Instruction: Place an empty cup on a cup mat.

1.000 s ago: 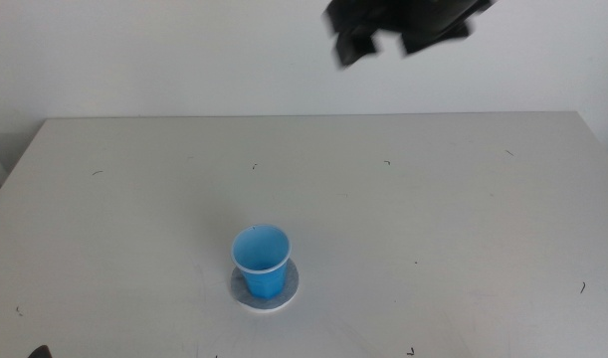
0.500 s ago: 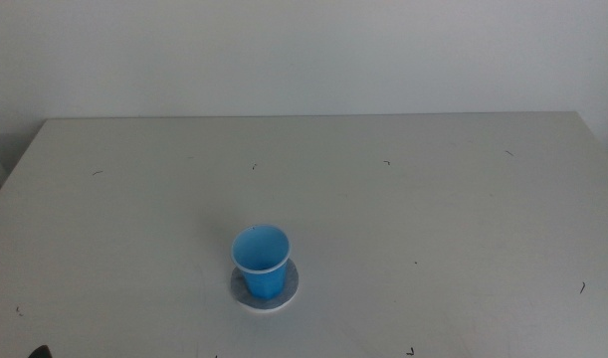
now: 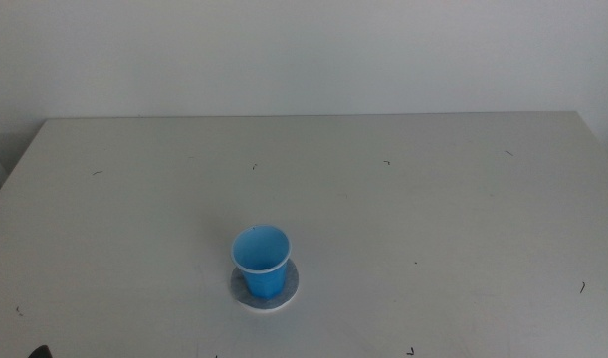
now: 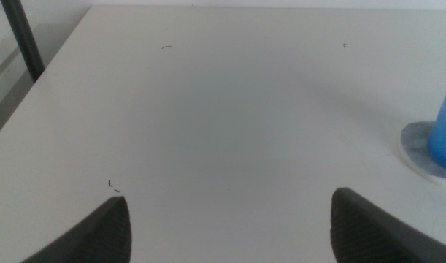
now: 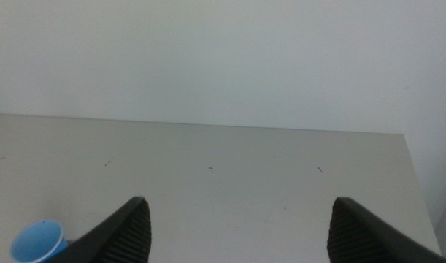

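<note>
A plain white wall is seen behind a wide pale grey table (image 3: pixel 433 219), on whose surface a few small dark marks are scattered. Only a dark tip of the left gripper is seen in the middle view, at the bottom left edge. The left gripper (image 4: pixel 230 219) is held low over the table, with its two dark jaws spread wide apart and nothing between them; the cup is seen off to one side of it, not between the jaws. The right gripper (image 5: pixel 237 226) is held higher and is turned toward the wall and the far part of the table; its jaws are also spread wide and nothing is held by them. The cup mat (image 3: pixel 292 286) is laid flat on the near part of the table, a little left of the middle. The cup (image 3: pixel 261 261) is placed upright on the cup mat, with its open mouth up and only blue seen inside.
</note>
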{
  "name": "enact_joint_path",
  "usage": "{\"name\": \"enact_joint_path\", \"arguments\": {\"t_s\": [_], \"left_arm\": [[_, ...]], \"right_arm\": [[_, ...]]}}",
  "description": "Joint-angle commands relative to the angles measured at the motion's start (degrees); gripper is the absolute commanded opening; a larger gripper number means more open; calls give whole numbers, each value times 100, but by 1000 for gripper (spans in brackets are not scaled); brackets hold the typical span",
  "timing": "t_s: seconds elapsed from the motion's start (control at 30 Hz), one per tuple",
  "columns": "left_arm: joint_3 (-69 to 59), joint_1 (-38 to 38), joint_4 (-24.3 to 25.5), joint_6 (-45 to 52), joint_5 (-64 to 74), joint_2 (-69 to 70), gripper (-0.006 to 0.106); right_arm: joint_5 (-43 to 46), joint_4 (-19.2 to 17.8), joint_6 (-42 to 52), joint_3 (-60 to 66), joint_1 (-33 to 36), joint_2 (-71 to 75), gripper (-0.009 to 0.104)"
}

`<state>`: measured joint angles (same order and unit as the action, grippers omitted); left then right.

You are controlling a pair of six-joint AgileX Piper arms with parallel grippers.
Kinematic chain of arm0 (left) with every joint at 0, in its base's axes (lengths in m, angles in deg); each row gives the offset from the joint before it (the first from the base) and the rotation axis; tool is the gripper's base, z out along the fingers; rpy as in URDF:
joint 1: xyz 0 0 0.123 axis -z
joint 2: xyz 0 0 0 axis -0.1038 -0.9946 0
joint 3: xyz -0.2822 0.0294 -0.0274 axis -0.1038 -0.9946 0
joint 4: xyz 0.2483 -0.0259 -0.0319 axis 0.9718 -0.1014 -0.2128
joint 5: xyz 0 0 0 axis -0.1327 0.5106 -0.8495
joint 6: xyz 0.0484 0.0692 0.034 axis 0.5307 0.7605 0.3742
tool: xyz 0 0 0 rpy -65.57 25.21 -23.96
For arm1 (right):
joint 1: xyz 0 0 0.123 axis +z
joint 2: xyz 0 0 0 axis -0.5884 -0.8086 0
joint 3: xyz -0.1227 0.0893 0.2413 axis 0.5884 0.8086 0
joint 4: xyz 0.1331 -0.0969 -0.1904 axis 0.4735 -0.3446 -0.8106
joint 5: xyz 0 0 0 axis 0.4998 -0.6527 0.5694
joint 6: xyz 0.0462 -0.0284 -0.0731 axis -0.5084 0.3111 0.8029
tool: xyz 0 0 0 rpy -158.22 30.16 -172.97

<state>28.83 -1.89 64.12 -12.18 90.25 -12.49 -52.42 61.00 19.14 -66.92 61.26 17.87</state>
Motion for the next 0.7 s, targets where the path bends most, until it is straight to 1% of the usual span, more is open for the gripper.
{"name": "enact_joint_path", "arguments": {"t_s": [0.0,0.1,0.37,0.5,0.6,0.67], "left_arm": [[34,-6,2,-61,-384,69,105],[34,-6,2,-61,-384,69,105],[34,-6,2,-61,-384,69,105],[34,-6,2,-61,-384,69,105],[34,-6,2,-61,-384,69,105],[34,-6,2,-61,-384,69,105]], "right_arm": [[923,-440,-303,488,-48,446,62],[1490,-630,-508,1275,-48,992,62],[2742,-630,-492,3136,-48,1957,62],[3339,-635,-632,3807,-122,2203,62],[3491,-847,-955,4090,-265,2237,62],[3548,-1135,-1170,4180,-371,2232,62]]}}
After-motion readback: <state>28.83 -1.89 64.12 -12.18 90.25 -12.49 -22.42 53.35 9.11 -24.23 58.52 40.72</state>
